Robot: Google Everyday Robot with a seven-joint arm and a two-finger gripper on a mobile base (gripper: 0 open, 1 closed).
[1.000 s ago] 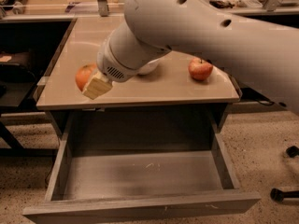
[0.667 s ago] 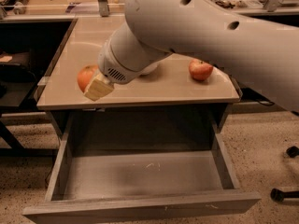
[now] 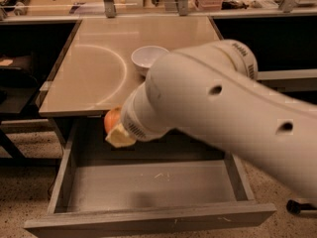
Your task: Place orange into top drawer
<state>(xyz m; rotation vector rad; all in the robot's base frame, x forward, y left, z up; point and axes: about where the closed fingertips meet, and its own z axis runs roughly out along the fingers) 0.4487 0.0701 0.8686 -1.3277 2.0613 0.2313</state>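
The orange (image 3: 112, 120) hangs just in front of the table's front edge, over the back left of the open top drawer (image 3: 148, 187). My gripper (image 3: 117, 131) is shut on it. One pale fingertip (image 3: 119, 137) shows under the fruit; the other is hidden behind it. The large white arm reaches in from the right and covers the front right of the table and the back right of the drawer. The drawer is grey, pulled far out, and its floor shows only scuff marks.
A white bowl (image 3: 148, 57) stands on the beige table (image 3: 89, 78), behind the arm. Dark gaps lie on both sides of the table. Shelving with clutter runs along the back. A caster (image 3: 297, 207) sits on the speckled floor at the right.
The orange has left the tabletop and now hangs in my gripper over the drawer's back edge. The arm has moved and now hides the apple.
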